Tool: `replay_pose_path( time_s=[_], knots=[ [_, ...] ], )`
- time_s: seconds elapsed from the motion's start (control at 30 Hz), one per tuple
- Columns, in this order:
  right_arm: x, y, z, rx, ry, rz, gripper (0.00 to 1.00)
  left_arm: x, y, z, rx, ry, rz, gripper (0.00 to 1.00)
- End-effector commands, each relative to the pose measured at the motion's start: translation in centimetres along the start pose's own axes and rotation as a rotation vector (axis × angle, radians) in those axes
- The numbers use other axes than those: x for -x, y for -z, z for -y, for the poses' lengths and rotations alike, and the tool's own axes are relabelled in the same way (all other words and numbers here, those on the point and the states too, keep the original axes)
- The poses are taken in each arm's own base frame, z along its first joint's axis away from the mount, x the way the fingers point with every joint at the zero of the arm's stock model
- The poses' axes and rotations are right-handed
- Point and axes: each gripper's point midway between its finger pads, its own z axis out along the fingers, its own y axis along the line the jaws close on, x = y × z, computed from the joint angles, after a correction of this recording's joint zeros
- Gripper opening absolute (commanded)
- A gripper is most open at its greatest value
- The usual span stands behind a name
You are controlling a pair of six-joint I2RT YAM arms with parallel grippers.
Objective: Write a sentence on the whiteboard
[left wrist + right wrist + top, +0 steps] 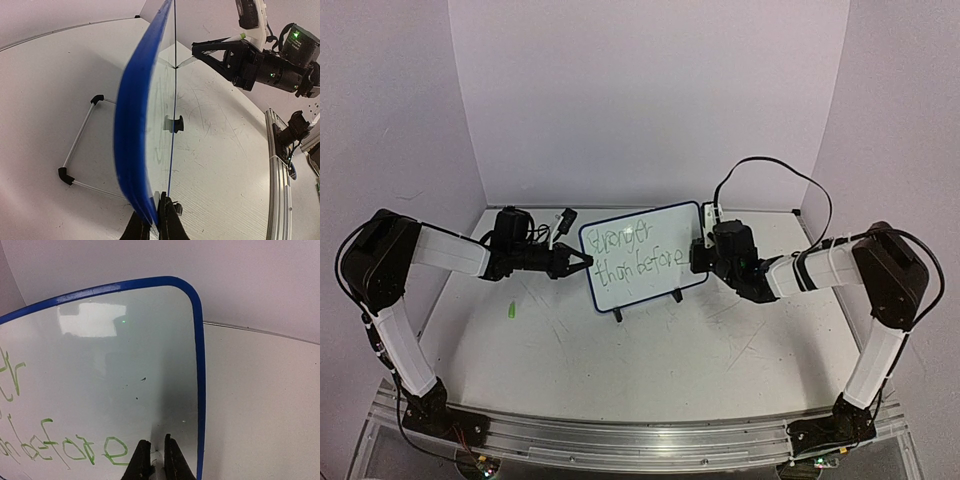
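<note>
At the middle of the table (pixel 620 380), upright on two black clip feet (pixel 617 315) at its 6 o'clock edge: the whiteboard (pixel 675 228), white with a blue frame and rounded corners, set a little askew in the top view. On its face, in thin green marker, the sentence (pixel 638 257) in two lines, readable as "Stronger than before". At 9 o'clock of the board, the left gripper (pixel 582 262), jaws pressed together on the frame edge, holding the board itself. At 3 o'clock, the right gripper (pixel 698 258), jaws almost fully closed around a slim white pen (pixel 184 62), with the tip against the board near that edge. Behind the board, on its 12 o'clock side, seen only from the left wrist: a thin white wire frame (pixel 80 145) with black corners, lying on the table. Farther out, at about 8 o'clock and well apart from the board, a small green piece (pixel 508 312) on the table, too small to identify.
</note>
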Motion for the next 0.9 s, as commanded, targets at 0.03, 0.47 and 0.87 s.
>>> replay_pose_path(
  time_s=[0.03,0.47,0.87],
  knots=[
    [0.7,-1.0,0.0,-0.013,-0.008,0.016,0.00,-1.6,0.1,-3.8,0.169,-0.060,-0.056,0.00],
    [1.2,-0.6,0.6,-0.034,-0.024,0.039,0.00,-1.7,0.1,-3.9,0.172,-0.060,-0.059,0.00],
    [8.6,8.7,0.5,0.120,-0.147,0.175,0.00,-2.3,0.0,-4.7,0.200,-0.051,-0.075,0.00]
  ],
)
